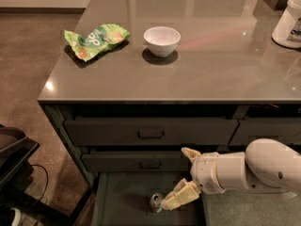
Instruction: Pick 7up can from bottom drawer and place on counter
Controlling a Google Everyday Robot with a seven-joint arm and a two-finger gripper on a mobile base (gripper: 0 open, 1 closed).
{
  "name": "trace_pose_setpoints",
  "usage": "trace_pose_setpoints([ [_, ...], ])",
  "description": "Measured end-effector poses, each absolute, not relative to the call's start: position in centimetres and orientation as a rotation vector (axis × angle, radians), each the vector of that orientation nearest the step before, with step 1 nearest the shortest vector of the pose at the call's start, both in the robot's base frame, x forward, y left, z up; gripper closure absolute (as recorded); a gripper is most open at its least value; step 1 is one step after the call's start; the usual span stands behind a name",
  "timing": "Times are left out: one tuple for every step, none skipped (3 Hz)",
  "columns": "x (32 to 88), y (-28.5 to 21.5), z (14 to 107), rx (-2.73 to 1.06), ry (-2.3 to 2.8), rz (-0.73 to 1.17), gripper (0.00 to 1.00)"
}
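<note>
Down low, the bottom drawer (pixel 123 196) is pulled out, and the 7up can (pixel 156 202) stands up straight on its flat floor. You can see the can's shiny silver top. The can is near the middle of the drawer, toward the front edge of the picture.

The robot's white arm (pixel 256 171) comes in from the right side, and the gripper (pixel 174 178) sits low in front of the cabinet, just above the drawer. Its two cream fingers (pixel 182 194) are spread wide apart, so the gripper is open and is holding nothing. The lower finger reaches down to the can, and its tip is right beside the can's right side. I cannot tell if it touches. The upper finger points up toward the closed drawers (pixel 150 133) with dark loop handles.

Up above, the counter (pixel 211 74) is big, grey-brown and shiny. A white bowl (pixel 162 40) stands on it near the middle. A green snack bag (pixel 96 39) lies to the left of the bowl. A white tub (pixel 289 20) stands at the far right edge.
</note>
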State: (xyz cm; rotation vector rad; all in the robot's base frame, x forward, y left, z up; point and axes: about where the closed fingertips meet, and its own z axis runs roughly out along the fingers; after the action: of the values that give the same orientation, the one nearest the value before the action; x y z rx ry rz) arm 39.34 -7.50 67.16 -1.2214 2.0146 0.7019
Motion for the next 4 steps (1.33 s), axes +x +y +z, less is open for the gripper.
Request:
trace_pose_setpoints([
  [40.0, -8.2, 65.2, -1.169, 2.009, 0.708, 0.00],
  [42.2, -10.2, 61.4, -1.117, 1.981, 0.644, 0.00],
  [44.3, -11.9, 56.4, -1.061, 1.967, 0.637, 0.00],
  [44.3, -11.9, 56.4, -1.061, 1.967, 0.637, 0.00],
])
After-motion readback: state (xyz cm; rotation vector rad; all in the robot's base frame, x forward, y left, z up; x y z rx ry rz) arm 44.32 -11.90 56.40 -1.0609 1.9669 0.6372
